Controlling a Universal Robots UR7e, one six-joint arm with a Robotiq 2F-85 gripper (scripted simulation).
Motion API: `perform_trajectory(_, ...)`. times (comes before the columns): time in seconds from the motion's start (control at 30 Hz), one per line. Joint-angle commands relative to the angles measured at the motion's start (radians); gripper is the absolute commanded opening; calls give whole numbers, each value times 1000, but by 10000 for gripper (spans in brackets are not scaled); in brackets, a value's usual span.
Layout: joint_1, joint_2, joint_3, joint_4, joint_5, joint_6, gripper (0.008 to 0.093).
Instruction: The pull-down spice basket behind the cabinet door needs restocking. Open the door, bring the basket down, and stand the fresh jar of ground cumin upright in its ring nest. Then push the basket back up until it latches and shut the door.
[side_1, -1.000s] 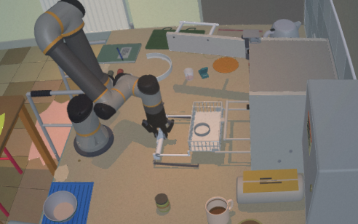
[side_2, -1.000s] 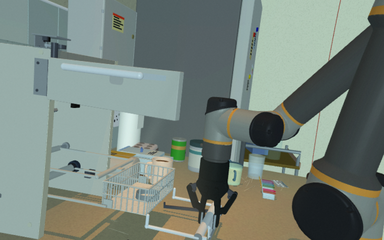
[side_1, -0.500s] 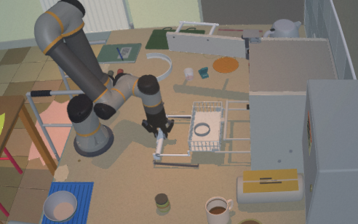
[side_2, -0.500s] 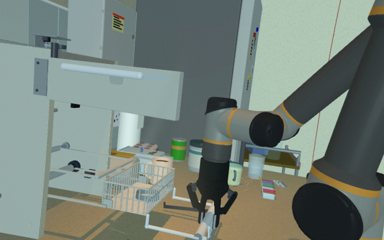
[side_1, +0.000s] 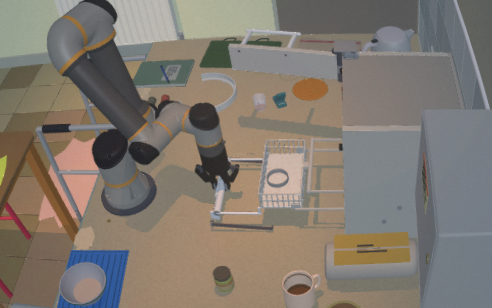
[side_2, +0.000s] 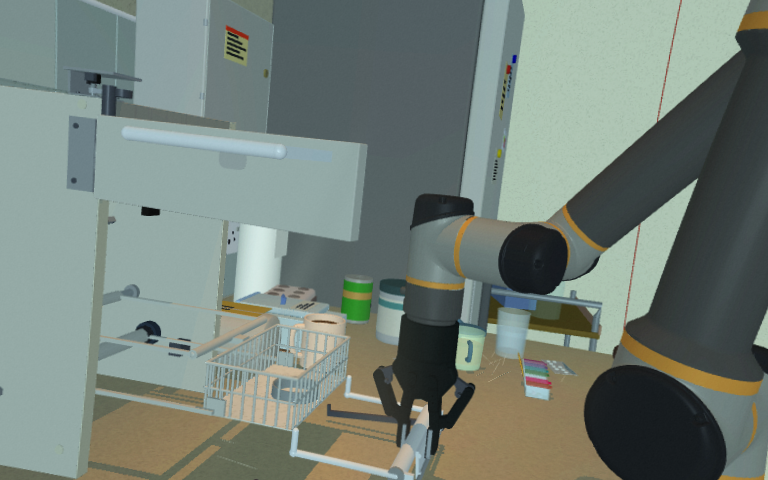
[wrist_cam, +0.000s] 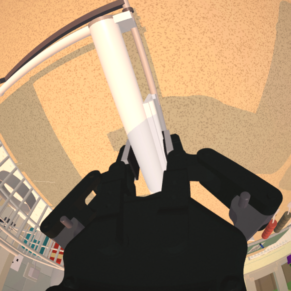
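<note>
The wire spice basket (side_1: 282, 172) hangs lowered in front of the open cabinet (side_1: 387, 165), with its grey ring nest (side_1: 277, 177) standing empty inside. I grip the basket's white pull handle (side_1: 218, 199) in my closed gripper (side_1: 218, 186), out in front of the basket and low over the counter. The cabinet door (side_1: 283, 61) is swung wide open. The cumin jar (side_1: 223, 279), dark-lidded with a green-and-tan band, stands upright on the counter well in front of the basket, apart from me.
A tall grey cabinet (side_1: 455, 200) stands at the right. A toaster-like box (side_1: 371, 256), a coffee mug (side_1: 299, 288) and a bowl (side_1: 82, 285) on a blue mat sit along the near edge. A small cup (side_1: 259, 101) and an orange disc (side_1: 310, 89) lie beyond the basket.
</note>
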Motion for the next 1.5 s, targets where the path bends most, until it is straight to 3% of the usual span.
perform_trajectory(0.0, 0, 0, -1, -1, 0, 0, 80)
perform_trajectory(0.3, 0, -1, -1, -1, 0, 0, 85)
perform_trajectory(1.03, 0, -1, -1, -1, 0, 0, 525)
perform_trajectory(1.47, 0, -4, -2, 5, 0, 0, 530)
